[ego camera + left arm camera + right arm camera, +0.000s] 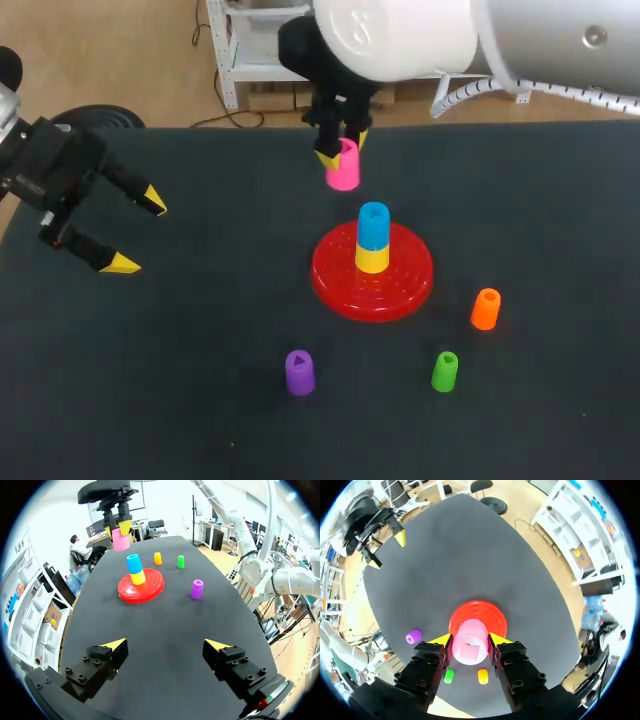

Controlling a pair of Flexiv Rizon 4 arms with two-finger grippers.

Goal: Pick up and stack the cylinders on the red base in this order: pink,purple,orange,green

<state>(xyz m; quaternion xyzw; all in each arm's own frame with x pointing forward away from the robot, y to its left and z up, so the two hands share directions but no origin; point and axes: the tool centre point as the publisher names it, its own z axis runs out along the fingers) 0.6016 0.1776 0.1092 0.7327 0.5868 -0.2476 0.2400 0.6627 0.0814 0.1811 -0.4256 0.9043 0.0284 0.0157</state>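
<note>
My right gripper point(341, 148) holds the pink cylinder point(343, 166) in the air, behind and above the red base point(372, 272); in the right wrist view both fingers press the pink cylinder point(470, 646) over the red base point(477, 611). A yellow cylinder point(372, 255) with a blue one point(373, 225) on top stands on the base. The purple cylinder point(299, 372), green cylinder point(445, 371) and orange cylinder point(485, 309) stand on the table in front of the base. My left gripper point(135, 232) hovers open at the far left, empty point(167, 647).
The black table point(180, 380) spreads wide around the base. The three loose cylinders stand apart from one another between the base and the table's front edge.
</note>
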